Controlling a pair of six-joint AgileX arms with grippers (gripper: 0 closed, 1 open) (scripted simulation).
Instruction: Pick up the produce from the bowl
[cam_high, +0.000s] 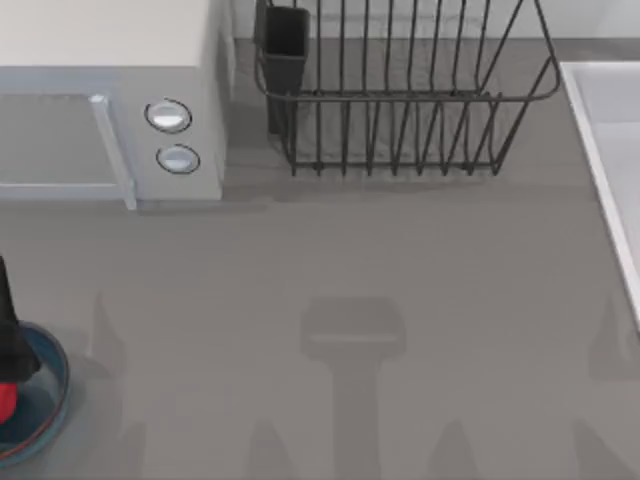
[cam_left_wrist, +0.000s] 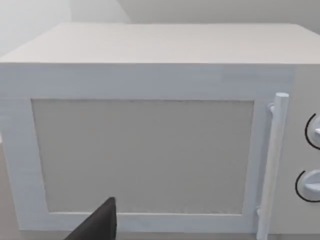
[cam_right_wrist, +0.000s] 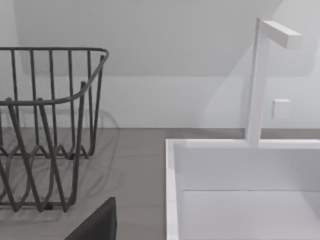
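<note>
The blue bowl (cam_high: 52, 385) sits at the table's front left corner, cut off by the edge of the top view. A sliver of the red produce (cam_high: 4, 402) shows inside it at the very left edge. My left gripper (cam_high: 10, 325) is a black shape standing over the bowl's far-left part, just above the produce; whether it touches the produce is hidden. A dark part of the left gripper (cam_left_wrist: 97, 222) shows in the left wrist view, facing the microwave. A dark part of my right gripper (cam_right_wrist: 97, 222) shows in the right wrist view, between rack and sink.
A white microwave (cam_high: 110, 100) with two round knobs (cam_high: 168, 116) stands at the back left. A black wire dish rack (cam_high: 400, 90) stands at the back middle. A white sink (cam_high: 610, 170) with a faucet (cam_right_wrist: 260, 80) lines the right side.
</note>
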